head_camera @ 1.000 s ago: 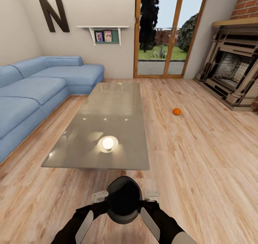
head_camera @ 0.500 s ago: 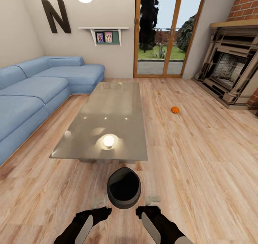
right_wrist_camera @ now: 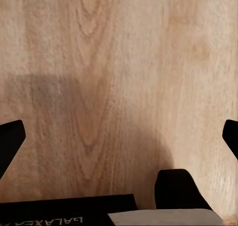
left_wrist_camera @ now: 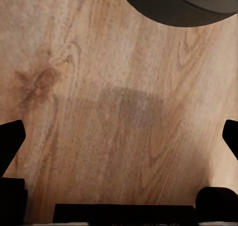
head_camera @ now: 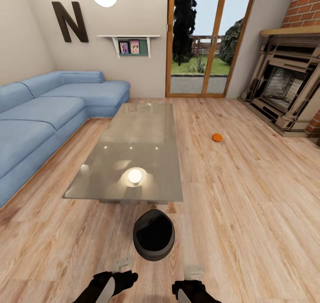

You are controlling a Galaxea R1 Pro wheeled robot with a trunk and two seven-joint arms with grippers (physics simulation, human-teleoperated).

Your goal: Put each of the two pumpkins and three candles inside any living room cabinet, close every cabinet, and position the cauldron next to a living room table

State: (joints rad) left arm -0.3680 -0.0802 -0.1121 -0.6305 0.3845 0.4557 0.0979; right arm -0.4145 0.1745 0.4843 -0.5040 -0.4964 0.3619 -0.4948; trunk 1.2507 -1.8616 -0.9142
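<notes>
Cauldron (head_camera: 153, 234) is down on the floor (head_camera: 249, 214), upright, mouth up, just off the near short edge of the table (head_camera: 133, 161). A second ago both grippers were clamped on its sides and it sat closer to the robot; now it stands free, and both arms have pulled back toward the robot.

Left gripper (head_camera: 116, 280) and right gripper (head_camera: 189, 284) are both clear of the cauldron, near-side of it, apart from its wall. Wrist views: left gripper (left_wrist_camera: 119, 136) has its jaws spread wide, nothing but bare floor between them, the cauldron's rim (left_wrist_camera: 178, 5) just ahead. Right gripper (right_wrist_camera: 119, 136) is the same: wide open, empty, floor only.

Read: the cauldron part looks done. It sits close beside the table, a narrow strip of floor between them, not touching. I'd call that "next to".

Still open: one pumpkin (head_camera: 217, 137) lies on the floor, well to the right of the table, between it and the fireplace (head_camera: 284, 89). It needs to go in a cabinet. Sofa (head_camera: 40, 116) is left of the table.

Next move, my guess: drive around the table's right side to the pumpkin. Watch the base doesn't nudge the cauldron on the way out.
</notes>
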